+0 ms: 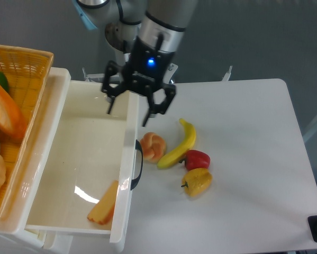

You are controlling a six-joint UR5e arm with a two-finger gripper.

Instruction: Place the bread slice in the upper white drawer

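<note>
The bread slice (104, 205) is tipped up on its edge in the upper white drawer (68, 159), in the near corner beside the front panel, its crust edge close to or touching the panel wall; which of the two cannot be told. The drawer is pulled out, and its dark curved handle (138, 165) faces the worktop (243, 159). The hand (127, 110) is well apart from the slice, poised above the far end of the drawer with its fingers spread wide and nothing between them; one finger hangs over the drawer interior and the other over the worktop side of the front panel. Judged from this arrangement, the placing step appears complete: the slice is inside the drawer and the hand is empty. The step in hand is therefore retreat. The next move calls for carrying the hand to the right, over the worktop, away from the drawer. On the worktop just beside the handle sit a round bun (153, 146), a banana (179, 144), a red bell pepper (197, 159) and a yellow bell pepper (197, 181), grouped closely together. A woven yellow basket (20, 69) stands to the left of the drawer, holding a long orange loaf (5, 114).
</note>
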